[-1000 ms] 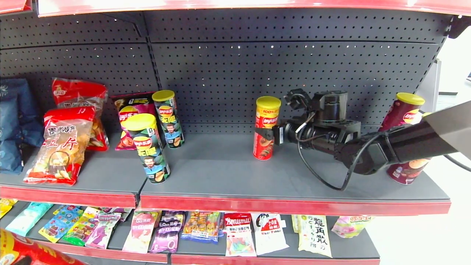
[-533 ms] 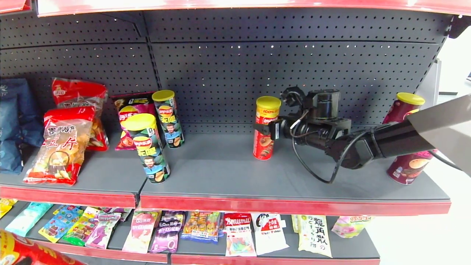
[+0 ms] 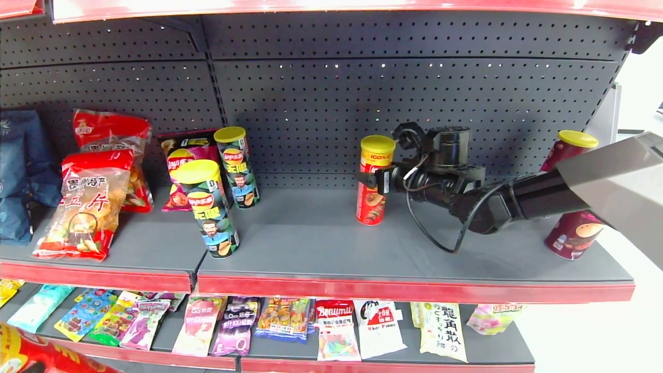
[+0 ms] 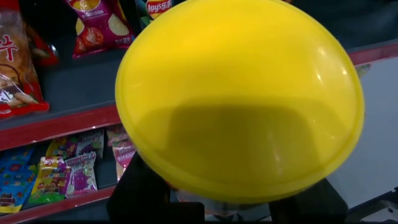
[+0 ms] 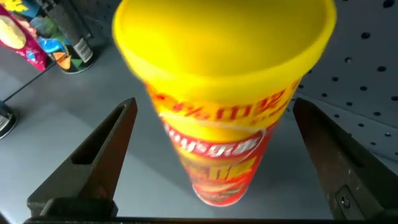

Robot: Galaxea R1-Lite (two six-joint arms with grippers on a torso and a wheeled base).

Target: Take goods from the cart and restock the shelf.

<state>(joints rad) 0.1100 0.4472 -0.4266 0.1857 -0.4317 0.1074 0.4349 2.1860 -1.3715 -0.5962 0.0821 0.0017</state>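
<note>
A red chip can with a yellow lid (image 3: 375,178) stands upright on the grey shelf (image 3: 311,243), near the pegboard back. My right gripper (image 3: 369,182) reaches in from the right at the can's mid-height. In the right wrist view the can (image 5: 224,124) stands between the two fingers (image 5: 93,162), which are spread wide and clear of its sides; the gripper (image 5: 214,109) is open. In the left wrist view a yellow can lid (image 4: 239,99) sits right before the camera, with my left gripper (image 4: 227,199) shut on that can below it. In the head view its red body (image 3: 20,357) shows low at the left.
Two green chip cans (image 3: 210,207) (image 3: 238,166) stand left of the middle, with snack bags (image 3: 88,202) beyond them. A maroon can (image 3: 572,228) stands at the shelf's right end behind my right arm. Packets (image 3: 285,321) fill the lower shelf. Bare shelf lies between the green cans and the red can.
My right arm has slid left along the shelf, bringing its gripper further around the red can. The can has stayed in place.
</note>
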